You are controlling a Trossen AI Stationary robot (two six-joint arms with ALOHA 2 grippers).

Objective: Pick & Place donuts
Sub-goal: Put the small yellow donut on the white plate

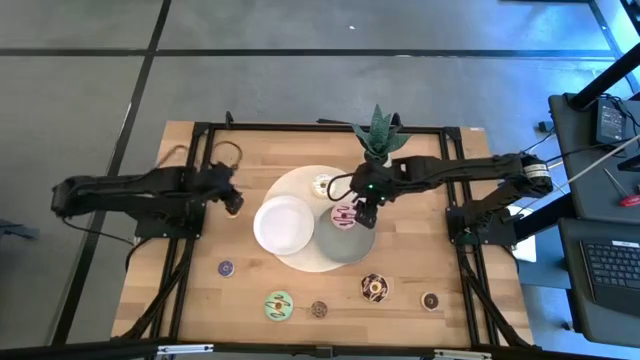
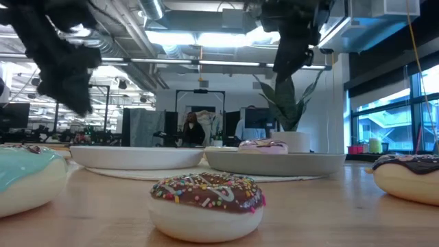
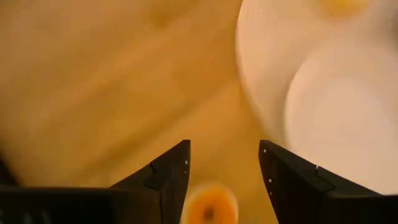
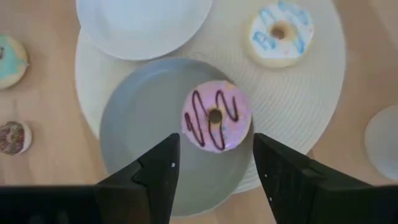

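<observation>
Chocolate sprinkled donut [image 2: 206, 199] nearest low camera, on bare wood. Left gripper [image 1: 232, 200] over table beside white plate [image 1: 283, 224], fingers apart, empty; small orange donut [image 3: 209, 208] seemingly beneath, blurred. Pink donut [image 4: 216, 116] lies on grey plate [image 4: 143, 118]. Right gripper [image 1: 364, 213] hovers above it, fingers apart, not touching.

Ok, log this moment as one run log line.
right hand: open above pink donut | pink donut: on grey plate | left hand: open, over orange donut
</observation>
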